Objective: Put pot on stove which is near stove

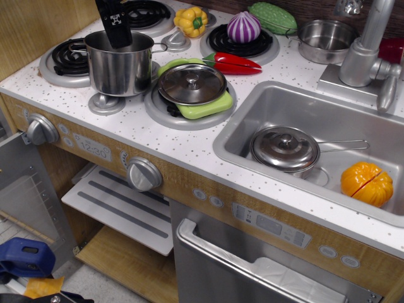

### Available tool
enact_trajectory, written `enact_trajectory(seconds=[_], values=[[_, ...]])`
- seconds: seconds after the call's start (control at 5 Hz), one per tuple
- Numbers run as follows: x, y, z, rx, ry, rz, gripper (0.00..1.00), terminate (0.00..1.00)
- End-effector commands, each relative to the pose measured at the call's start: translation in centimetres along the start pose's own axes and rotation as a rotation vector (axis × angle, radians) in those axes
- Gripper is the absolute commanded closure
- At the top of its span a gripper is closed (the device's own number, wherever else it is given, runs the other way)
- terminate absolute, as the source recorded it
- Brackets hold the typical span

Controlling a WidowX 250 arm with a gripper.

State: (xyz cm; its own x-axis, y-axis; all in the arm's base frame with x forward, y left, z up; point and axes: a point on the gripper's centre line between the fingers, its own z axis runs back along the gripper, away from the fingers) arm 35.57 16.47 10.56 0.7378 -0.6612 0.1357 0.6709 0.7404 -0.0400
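The pot (120, 63) stands upright on the counter (145, 129) at the edge of the front-left stove (66, 61), overlapping its right rim and reaching toward a small grey cap (106, 103) in front. The end effector (116, 33) hovers just above the pot's mouth near the front rim; whether it is clenched on the wall or released cannot be told from this view. The pot looks like thin polished steel: rigid, probably light, and slick. The straight rim seems the surest hold, one finger inside and one outside, since the small wire loop handles look too slim to pinch
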Motion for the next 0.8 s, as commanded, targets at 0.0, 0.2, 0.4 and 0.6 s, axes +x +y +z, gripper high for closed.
enact_trajectory(seconds=[0.0, 0.2, 0.4, 0.6], values=[[0.0, 0.0, 0.0, 0.0, 0.0, 0.0, 0.0, 0.0], [-0.2, 0.2, -0.4, -0.002, -0.019, -0.006, 0.0, 0.0], [-0.3, 0.7, -1.0, 0.015, -0.033, -0.013, 0.0, 0.0], [-0.5, 1.5, -1.5, -0.008, -0.078, -0.002, 0.0, 0.0]])
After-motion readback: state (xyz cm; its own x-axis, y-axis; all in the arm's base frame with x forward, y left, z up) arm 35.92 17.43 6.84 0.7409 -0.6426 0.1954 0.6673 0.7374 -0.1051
